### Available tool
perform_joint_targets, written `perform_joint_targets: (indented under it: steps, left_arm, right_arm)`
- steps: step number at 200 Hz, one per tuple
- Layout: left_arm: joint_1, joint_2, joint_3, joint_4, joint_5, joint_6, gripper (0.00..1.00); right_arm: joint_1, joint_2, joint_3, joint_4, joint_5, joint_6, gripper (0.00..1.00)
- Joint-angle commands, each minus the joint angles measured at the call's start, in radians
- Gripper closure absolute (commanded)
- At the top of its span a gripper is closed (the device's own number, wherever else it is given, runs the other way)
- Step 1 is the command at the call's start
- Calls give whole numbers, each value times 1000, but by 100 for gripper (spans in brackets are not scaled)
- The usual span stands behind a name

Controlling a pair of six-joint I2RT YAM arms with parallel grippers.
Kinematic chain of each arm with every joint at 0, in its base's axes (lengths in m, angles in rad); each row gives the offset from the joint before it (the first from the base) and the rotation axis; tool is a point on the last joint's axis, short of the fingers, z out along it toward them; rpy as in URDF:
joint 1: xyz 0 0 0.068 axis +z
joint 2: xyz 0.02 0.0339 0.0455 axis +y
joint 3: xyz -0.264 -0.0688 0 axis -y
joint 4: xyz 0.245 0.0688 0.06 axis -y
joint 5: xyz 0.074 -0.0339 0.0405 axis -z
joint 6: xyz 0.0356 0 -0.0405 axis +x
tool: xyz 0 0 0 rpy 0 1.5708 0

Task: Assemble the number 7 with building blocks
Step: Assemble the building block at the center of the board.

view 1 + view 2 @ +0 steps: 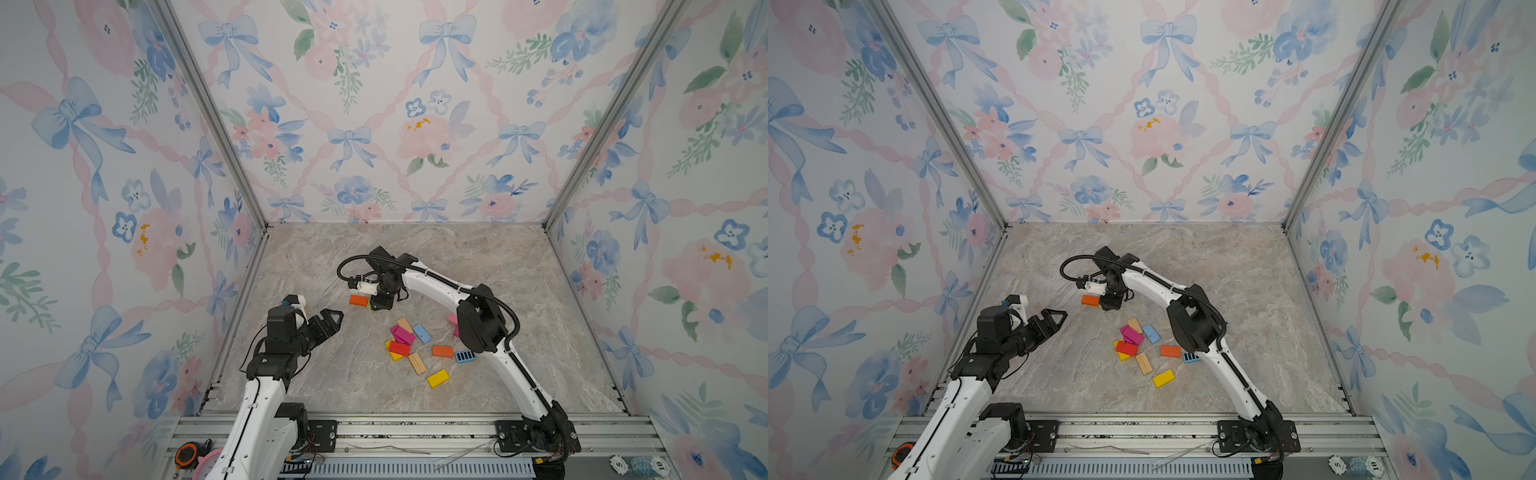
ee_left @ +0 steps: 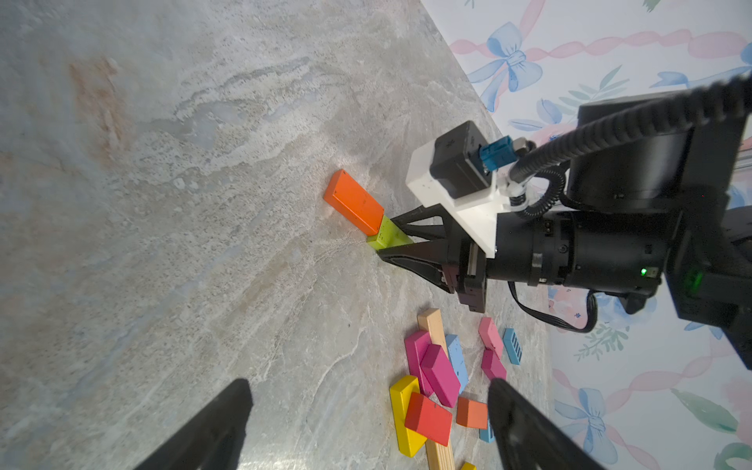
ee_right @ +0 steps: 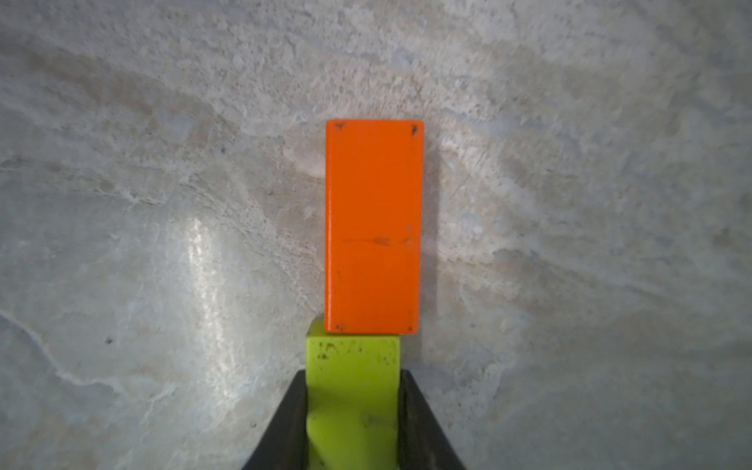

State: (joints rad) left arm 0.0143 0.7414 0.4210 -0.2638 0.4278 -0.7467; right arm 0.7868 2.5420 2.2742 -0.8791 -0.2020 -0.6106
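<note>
A: Two orange are counted in a top view: the placed orange block [image 1: 359, 300], set apart on the tabletop [image 1: 353, 386], and the spare orange block [image 1: 442, 351].
B: Left wrist: one green block [image 2: 386, 238] is clamped in the right jaws and butted on, presumably beginning the top bar; the left jaws are held apart.
A: Right wrist: one of each, ends meeting.

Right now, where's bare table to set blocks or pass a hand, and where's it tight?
Bare: back wall down to the right arm; between the orange block and the left wall; between the lone yellow block and the front rail. Crowded: the loose pile beside the right arm, and around the right gripper holding the green block.
</note>
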Motion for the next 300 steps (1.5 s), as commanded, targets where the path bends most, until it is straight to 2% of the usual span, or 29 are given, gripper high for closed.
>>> perform_joint_targets:
  steps: [1,148,158,173,197,201,205,209,241,275,300]
  left_arm:
    - [7,-3,6,-15,2,24,7]
    - [7,5,4,-15,-3,24,7]
    - [7,3,4,-15,-4,23,7]
    - [7,5,4,-15,-6,23,7]
    - [7,3,3,-15,-6,22,7]
    - [7,3,4,-15,-6,22,7]
    - [7,3,4,-15,-6,21,7]
    - [7,3,4,-15,-6,21,7]
    - [7,1,6,-16,-2,21,7]
    - [7,-6,7,-17,6,21,7]
    - [7,6,7,-17,30,21,7]
  right_arm:
    - [-8,59,18,-11,15,11,71]
    - [-27,100,38,-1,33,-5,70]
    - [-26,100,37,0,33,-6,63]
    - [-26,99,31,6,38,-10,44]
    - [-27,85,7,23,44,-15,18]
    - [-27,81,3,27,44,-14,11]
    - [-26,79,0,31,44,-12,0]
    - [-27,77,-4,34,41,-10,3]
    - [-38,6,-78,115,-2,36,3]
    - [-44,-169,-242,292,-32,105,3]
    - [-42,-342,-420,465,-33,168,3]
